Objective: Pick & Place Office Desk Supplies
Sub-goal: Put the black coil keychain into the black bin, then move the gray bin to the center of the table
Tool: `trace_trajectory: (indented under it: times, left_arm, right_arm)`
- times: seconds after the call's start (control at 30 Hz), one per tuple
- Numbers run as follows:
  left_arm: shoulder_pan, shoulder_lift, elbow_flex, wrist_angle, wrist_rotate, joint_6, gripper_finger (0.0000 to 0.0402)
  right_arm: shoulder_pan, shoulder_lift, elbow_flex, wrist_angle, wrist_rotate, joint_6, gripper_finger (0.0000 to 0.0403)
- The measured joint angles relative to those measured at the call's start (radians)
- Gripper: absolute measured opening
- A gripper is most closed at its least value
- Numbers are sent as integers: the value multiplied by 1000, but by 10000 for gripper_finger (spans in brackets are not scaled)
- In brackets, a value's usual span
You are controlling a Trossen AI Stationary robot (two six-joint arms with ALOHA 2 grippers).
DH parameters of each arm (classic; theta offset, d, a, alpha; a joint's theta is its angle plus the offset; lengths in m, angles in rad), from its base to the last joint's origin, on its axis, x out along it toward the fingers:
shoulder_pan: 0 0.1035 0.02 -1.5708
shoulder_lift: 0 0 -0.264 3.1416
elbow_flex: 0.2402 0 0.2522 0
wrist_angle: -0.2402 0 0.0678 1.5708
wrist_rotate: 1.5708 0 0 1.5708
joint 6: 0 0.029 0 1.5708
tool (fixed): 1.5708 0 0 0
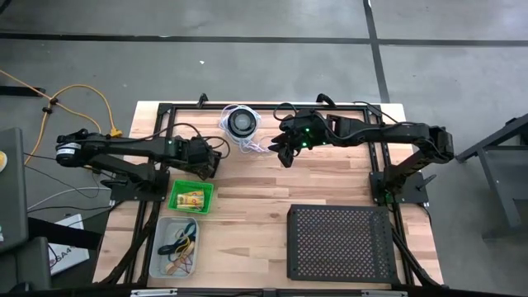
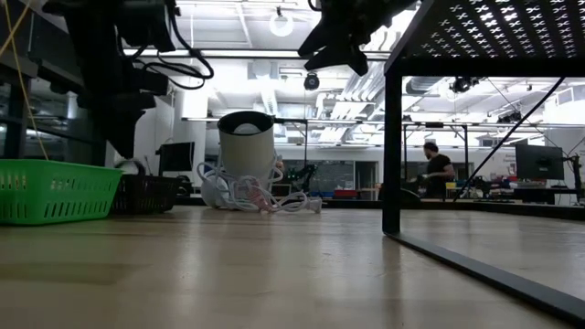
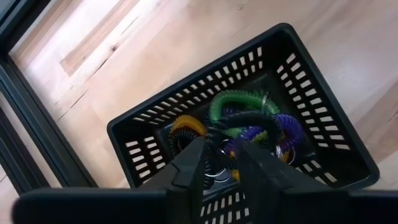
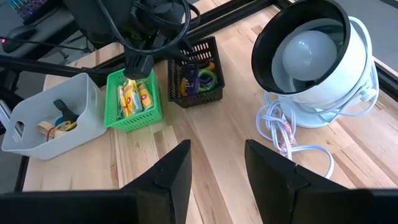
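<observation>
two dark fingers (image 3: 193,163) of the left pincer (image 3: 221,163), narrowly parted, hang over the black basket (image 3: 155,127) of coiled rings (image 3: 239,109), apparently to release one, while the right pincer (image 4: 217,163) waits partly open beside the lamp (image 4: 314,56).

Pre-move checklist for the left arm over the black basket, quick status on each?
1. Left gripper over the black basket: ok, directly above it.
2. Left fingers apart: ok, a gap shows between them.
3. Nothing held by the left fingers: cannot tell, a dark coil sits right at the tips.
4. Coiled rings, green, purple and orange, inside the basket: ok.
5. Right gripper open, empty and apart from the baskets: ok, it hangs near the white lamp.
6. Green basket holding yellow packets, beside the black one: ok.
</observation>
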Motion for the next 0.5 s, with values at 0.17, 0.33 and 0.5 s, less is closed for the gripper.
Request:
trace_trajectory:
  times: [0.17, 0.33, 0.5]
  left_arm:
    - [0, 0, 0, 2, 0, -1, 109]
    - [0, 0, 0, 4, 0, -1, 112]
    - [0, 0, 0, 44, 0, 0, 112]
  right_arm:
    - [0, 0, 0, 0, 0, 0, 137]
    - [0, 0, 0, 0, 0, 0, 137]
    - [0, 0, 0, 0, 0, 0, 137]
